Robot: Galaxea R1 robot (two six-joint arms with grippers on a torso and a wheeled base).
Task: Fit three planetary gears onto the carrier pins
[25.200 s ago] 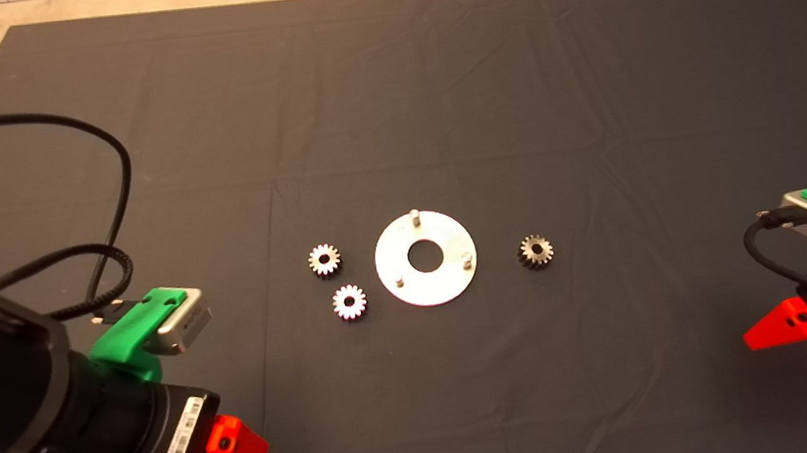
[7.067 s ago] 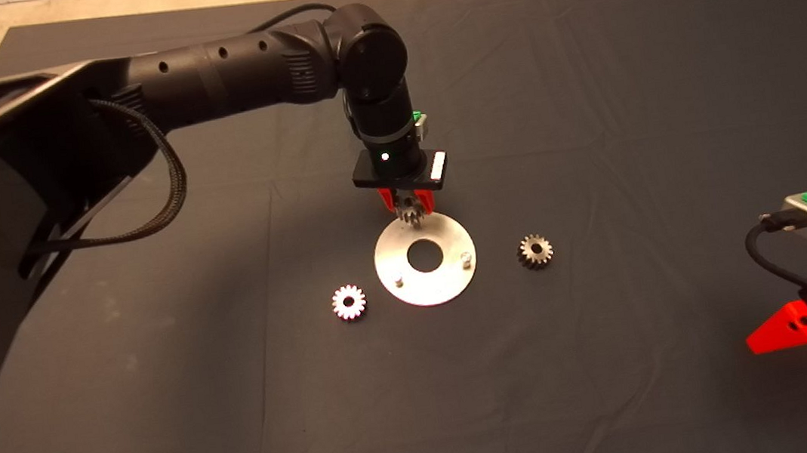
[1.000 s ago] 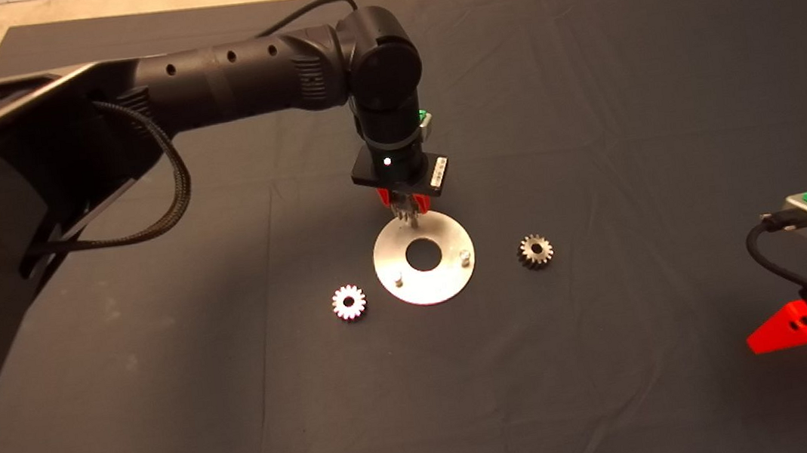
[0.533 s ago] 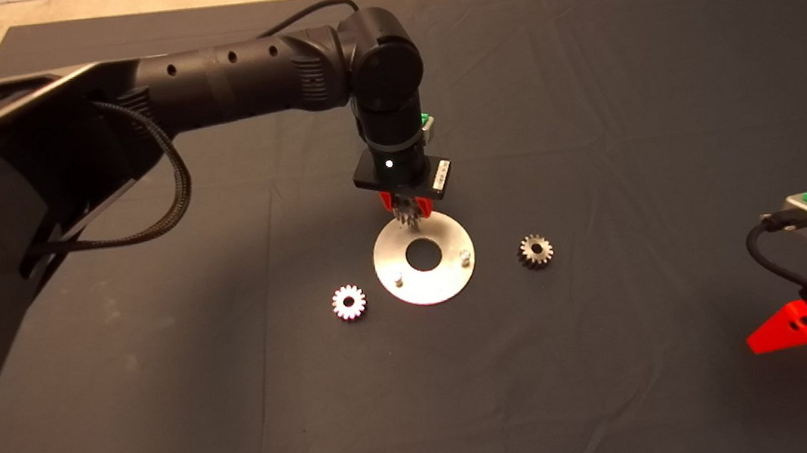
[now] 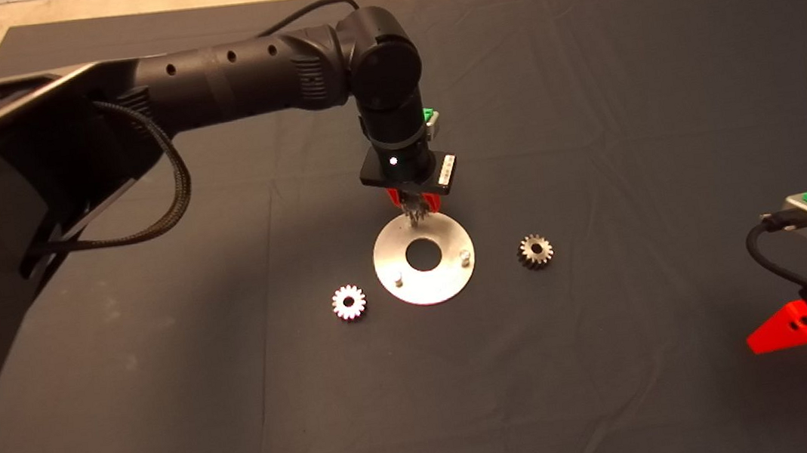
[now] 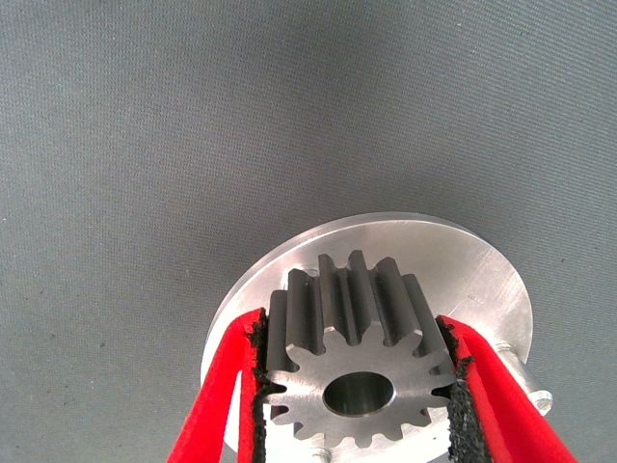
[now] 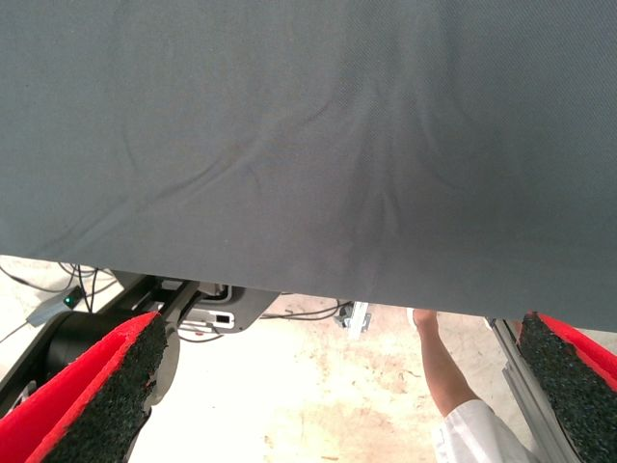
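Note:
The shiny carrier disc (image 5: pixel 448 280) lies at mid-mat with two bare pins showing, one at its near left (image 5: pixel 397 280) and one at its right (image 5: pixel 465 256). My left gripper (image 5: pixel 414 208) hangs over the disc's far edge, shut on a planetary gear (image 6: pixel 359 362) held just above the disc (image 6: pixel 482 275); the far pin is hidden beneath it. A second gear (image 5: pixel 349 302) lies left of the disc and a third gear (image 5: pixel 535 250) lies to its right. My right gripper (image 5: pixel 791 328) waits at the lower right edge, open.
The dark mat (image 5: pixel 585 84) covers the table, with bare floor beyond its far edge. The left arm (image 5: pixel 228 87) spans the upper left of the mat. In the right wrist view a person's leg (image 7: pixel 443 376) shows on the floor side of the mat.
The left gripper with its gear has shifted slightly right and turned a little over the disc's far edge. The two loose gears and the right arm have not moved.

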